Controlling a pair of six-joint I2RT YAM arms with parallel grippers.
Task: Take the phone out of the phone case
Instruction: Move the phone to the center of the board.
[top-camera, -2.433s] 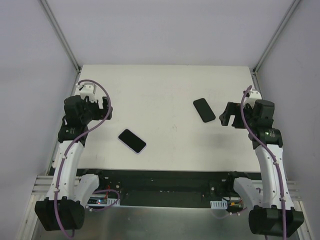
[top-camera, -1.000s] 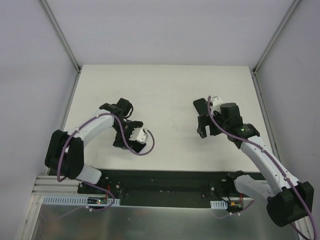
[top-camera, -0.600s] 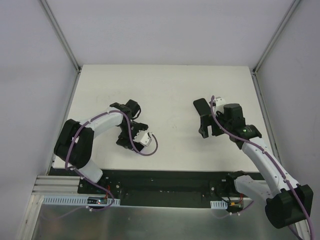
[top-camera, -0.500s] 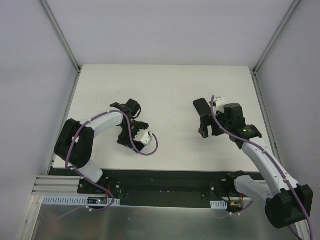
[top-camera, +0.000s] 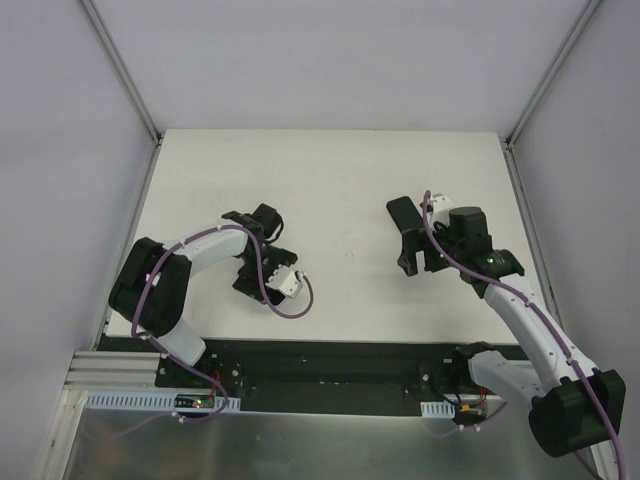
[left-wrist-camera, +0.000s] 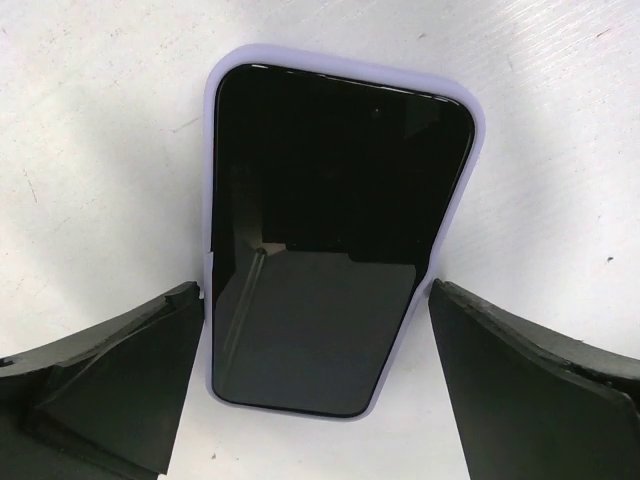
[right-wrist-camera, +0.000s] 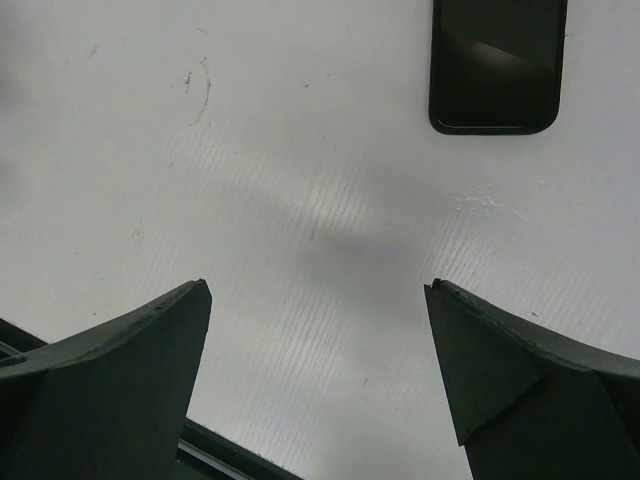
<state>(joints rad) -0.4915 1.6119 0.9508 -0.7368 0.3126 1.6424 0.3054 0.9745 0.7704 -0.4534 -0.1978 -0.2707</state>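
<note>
The phone in its lilac case (left-wrist-camera: 335, 230) lies flat on the white table, screen up, filling the middle of the left wrist view. My left gripper (left-wrist-camera: 314, 290) is open and low over it, one finger on each side of its near end. The left finger (left-wrist-camera: 130, 370) touches the case edge; the right finger (left-wrist-camera: 520, 370) touches it too. In the top view the left gripper (top-camera: 262, 262) hides this phone. My right gripper (right-wrist-camera: 318, 285) is open and empty above bare table, also shown in the top view (top-camera: 412, 255).
A second black phone without a coloured case (right-wrist-camera: 497, 65) lies just beyond the right gripper; its far end shows in the top view (top-camera: 400, 212). The table's near edge (right-wrist-camera: 230, 455) runs below the right gripper's fingers. Grey walls surround the table.
Both arms swung in from the table's sides. The left gripper came down over the lilac-cased phone; the right gripper moved up beside the black phone. Little has moved in the last half second.
</note>
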